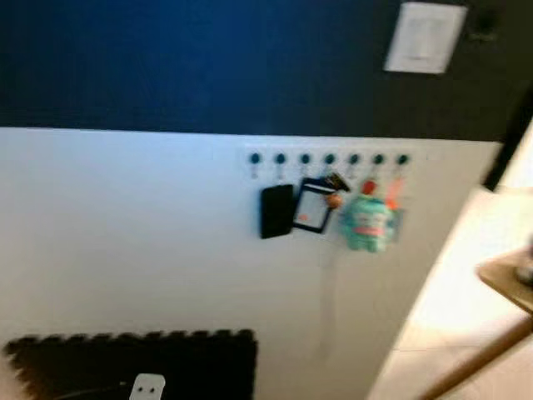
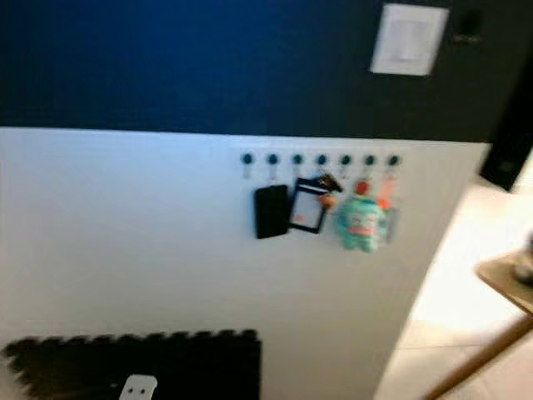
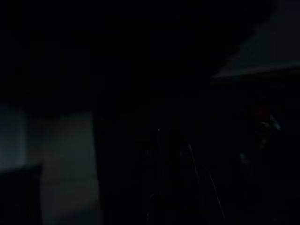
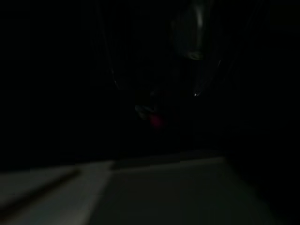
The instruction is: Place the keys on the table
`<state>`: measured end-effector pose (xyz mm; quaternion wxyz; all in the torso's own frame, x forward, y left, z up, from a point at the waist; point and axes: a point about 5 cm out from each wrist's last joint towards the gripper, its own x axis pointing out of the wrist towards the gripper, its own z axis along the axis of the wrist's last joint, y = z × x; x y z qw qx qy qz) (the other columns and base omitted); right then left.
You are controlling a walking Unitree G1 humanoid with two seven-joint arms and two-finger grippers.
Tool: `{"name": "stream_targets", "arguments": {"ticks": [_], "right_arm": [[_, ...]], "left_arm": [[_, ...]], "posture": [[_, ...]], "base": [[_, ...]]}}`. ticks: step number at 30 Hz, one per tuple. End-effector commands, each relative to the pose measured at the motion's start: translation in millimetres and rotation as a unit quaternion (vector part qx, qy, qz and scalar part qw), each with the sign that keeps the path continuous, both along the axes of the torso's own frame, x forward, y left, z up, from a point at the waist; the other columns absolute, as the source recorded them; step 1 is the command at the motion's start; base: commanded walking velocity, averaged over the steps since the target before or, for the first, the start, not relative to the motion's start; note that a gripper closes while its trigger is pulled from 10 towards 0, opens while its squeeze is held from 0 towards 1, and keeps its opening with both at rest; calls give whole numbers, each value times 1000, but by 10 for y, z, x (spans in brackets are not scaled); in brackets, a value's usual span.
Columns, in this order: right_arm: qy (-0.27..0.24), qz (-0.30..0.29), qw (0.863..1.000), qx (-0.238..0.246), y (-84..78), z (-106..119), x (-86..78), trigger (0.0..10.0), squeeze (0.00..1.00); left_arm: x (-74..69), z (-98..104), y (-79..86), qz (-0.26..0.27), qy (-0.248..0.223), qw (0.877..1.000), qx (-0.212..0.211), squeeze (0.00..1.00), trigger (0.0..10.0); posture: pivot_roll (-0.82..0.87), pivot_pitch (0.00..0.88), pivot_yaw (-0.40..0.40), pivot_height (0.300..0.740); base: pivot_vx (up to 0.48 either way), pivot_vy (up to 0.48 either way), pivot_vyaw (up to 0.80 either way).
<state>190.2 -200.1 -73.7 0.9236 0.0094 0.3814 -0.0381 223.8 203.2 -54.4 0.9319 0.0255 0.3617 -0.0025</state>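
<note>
A row of dark hooks (image 1: 329, 158) runs along the white lower part of the wall. From it hang a black pouch (image 1: 276, 211), a black card holder (image 1: 313, 207), a small dark key bunch with an orange tag (image 1: 335, 190) and a teal plush keychain (image 1: 367, 221). The picture is blurred. A corner of a wooden table (image 1: 505, 279) shows at the right edge. Both wrist views are very dark; a faint red spot (image 3: 261, 112) shows in the left one.
The wall is dark blue above and white below, with a white switch plate (image 1: 425, 37) high up. A black foam mat (image 1: 133, 365) lies at the lower left. Pale floor (image 1: 466, 250) opens to the right beside the table's slanted wooden leg (image 1: 479, 358).
</note>
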Motion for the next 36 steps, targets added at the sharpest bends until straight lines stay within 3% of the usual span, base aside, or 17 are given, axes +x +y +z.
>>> {"name": "stream_targets", "arguments": {"ticks": [1, 16, 32, 36], "right_arm": [[0, -14, 1000, 5, -18, -7, -21, 10000, 0], [-10, -5, 1000, 3, -21, 22, 26, 10000, 0], [-7, 2, 1000, -1, -34, 24, 31, 10000, 0], [-5, 4, 1000, -2, -33, 22, 30, 10000, 0]], "left_arm": [[-17, -20, -47, -4, 2, 1000, 0, 0, 10000], [1, -5, -52, 13, -9, 1000, -6, 0, 10000], [-14, -20, -83, 14, -8, 1000, -7, 0, 10000], [-28, -34, -84, 26, -2, 1000, -14, 0, 10000]], "posture": [[55, 11, -17, 740], [50, 12, -21, 740], [45, 14, -31, 740], [45, 13, -32, 740]], "base": [[0, 0, -519], [0, 0, 0], [0, -427, 0], [0, 0, 0]]}}
